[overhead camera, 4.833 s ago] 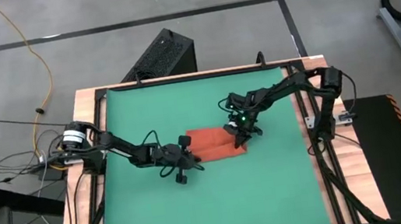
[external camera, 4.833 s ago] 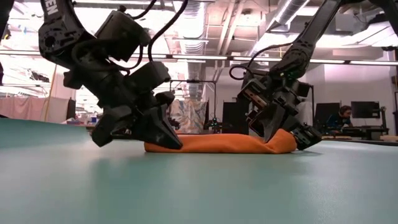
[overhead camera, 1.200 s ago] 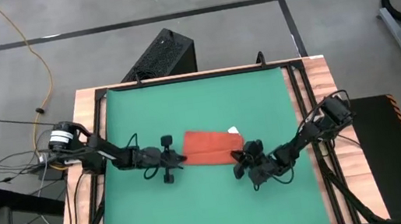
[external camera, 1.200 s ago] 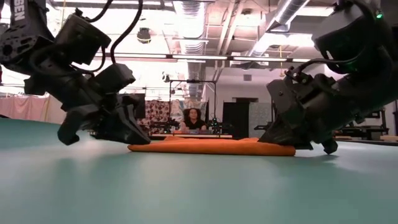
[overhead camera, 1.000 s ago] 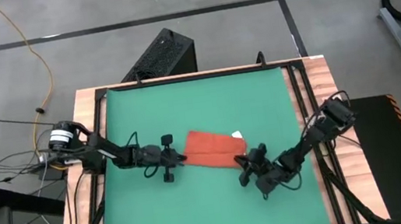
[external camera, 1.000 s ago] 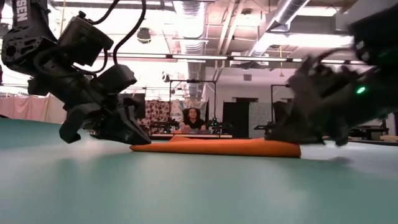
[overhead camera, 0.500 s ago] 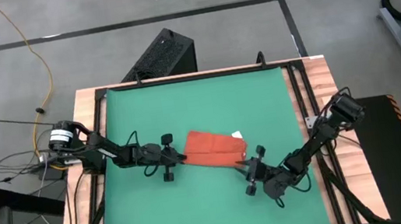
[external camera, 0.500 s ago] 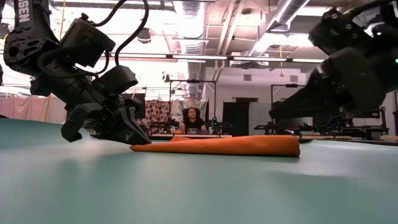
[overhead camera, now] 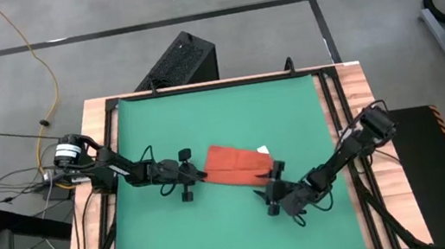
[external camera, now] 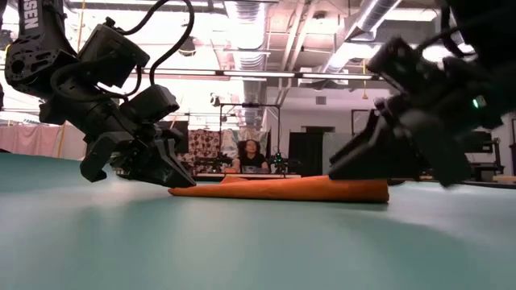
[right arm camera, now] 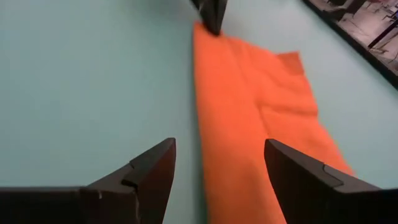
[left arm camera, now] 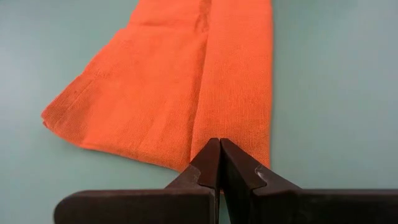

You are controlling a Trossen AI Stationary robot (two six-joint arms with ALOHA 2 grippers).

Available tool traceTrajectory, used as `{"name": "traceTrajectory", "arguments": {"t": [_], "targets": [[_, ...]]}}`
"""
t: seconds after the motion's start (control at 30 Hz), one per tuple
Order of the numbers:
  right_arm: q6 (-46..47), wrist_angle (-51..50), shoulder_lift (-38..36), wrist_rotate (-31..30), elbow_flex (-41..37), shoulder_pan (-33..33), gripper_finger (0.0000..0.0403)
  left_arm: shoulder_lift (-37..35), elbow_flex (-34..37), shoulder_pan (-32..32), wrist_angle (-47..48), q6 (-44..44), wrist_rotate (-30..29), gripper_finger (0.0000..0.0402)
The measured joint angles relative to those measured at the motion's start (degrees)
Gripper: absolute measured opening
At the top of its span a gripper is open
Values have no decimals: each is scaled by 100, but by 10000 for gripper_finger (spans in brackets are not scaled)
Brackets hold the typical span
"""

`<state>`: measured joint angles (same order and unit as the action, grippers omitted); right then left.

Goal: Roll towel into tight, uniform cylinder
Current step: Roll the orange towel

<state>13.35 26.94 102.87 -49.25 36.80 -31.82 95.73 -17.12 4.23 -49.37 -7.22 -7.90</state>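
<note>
At left centre of the high view, the left gripper (overhead camera: 198, 177) has its 2 dark fingers pressed fully together on the left edge of the folded orange-red cloth towel (overhead camera: 235, 165). The towel lies flat at the middle of the green table mat (overhead camera: 170, 123). Lower right of it, the right gripper (overhead camera: 261, 191) is spread wide, holding nothing.

A grey floor (overhead camera: 189, 7) crossed by dark lines surrounds the table; ceiling ducts (external camera: 250, 32) and lights (external camera: 266, 75) hang overhead.
</note>
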Motion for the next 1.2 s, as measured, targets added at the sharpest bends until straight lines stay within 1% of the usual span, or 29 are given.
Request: {"name": "traceTrajectory", "arguments": {"t": [0.1,0.27,0.37,0.43,0.57,0.67,0.77,0.87,0.97,1.03,1.13,1.2], "targets": [[222,-7,282,-83,0,0,269,0,0,0,26,34,0,0],[1215,-194,679,-273,19,35,269,0,-2,0,99,86,0,0],[1745,-370,855,-273,23,0,256,0,-2,0,101,99,15,0],[2096,-577,922,-270,39,-2,234,0,-2,0,100,103,127,0],[2719,-1042,955,-331,45,11,170,0,-2,0,95,109,473,0],[2801,-1101,958,-387,31,33,118,0,-2,-2,-40,207,673,0],[2801,-1110,958,-396,23,35,68,-66,11,26,-439,303,949,0],[2801,-1121,960,-394,47,22,29,-367,-82,36,-760,113,934,0],[2801,-1134,969,-413,59,-58,24,-585,-187,-50,-677,-460,717,0],[2803,-1135,969,-414,59,-78,24,-604,-238,-175,-684,-802,773,0],[2805,-1154,969,-414,80,-85,28,-424,-359,-460,-488,-1071,1276,0],[2782,-1181,969,-413,114,-87,33,-239,-452,-650,-248,-1344,1469,0]]}}
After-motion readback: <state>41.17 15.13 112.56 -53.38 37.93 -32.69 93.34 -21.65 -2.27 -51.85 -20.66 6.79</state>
